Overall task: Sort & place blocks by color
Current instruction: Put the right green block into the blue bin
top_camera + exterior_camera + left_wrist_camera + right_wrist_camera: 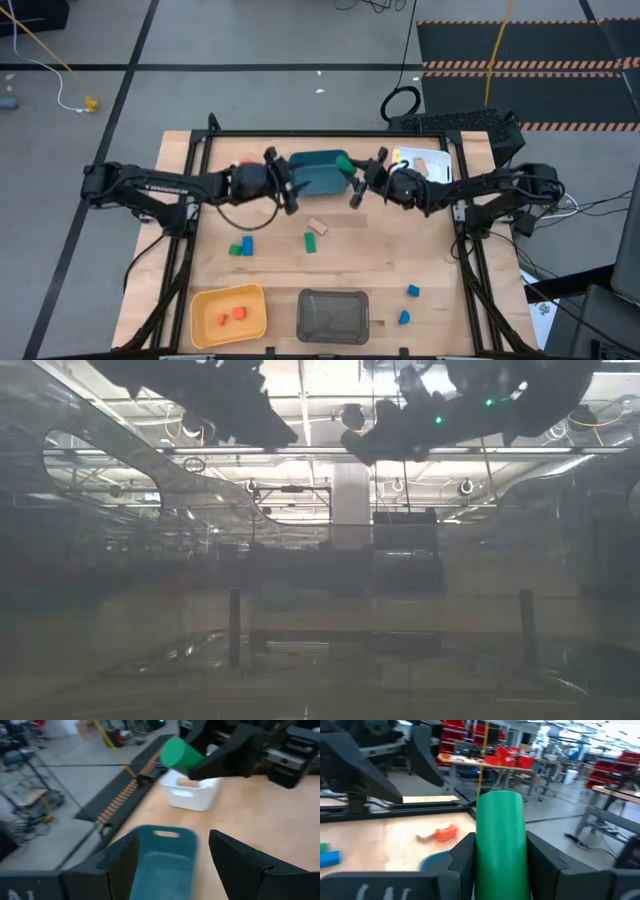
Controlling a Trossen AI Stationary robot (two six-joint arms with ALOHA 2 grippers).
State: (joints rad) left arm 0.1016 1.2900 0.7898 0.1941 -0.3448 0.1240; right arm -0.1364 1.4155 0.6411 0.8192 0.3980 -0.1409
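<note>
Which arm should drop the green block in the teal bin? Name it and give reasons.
Right. The right claw is shut on the green block, over the teal bin's edge. The left claw is open and empty beside that bin.

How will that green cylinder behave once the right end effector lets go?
The green wooden cylinder, clamped in the right end effector above the teal plastic bin, looks rigid and light. Its round side will probably roll on landing; the bin's walls should contain it.
</note>
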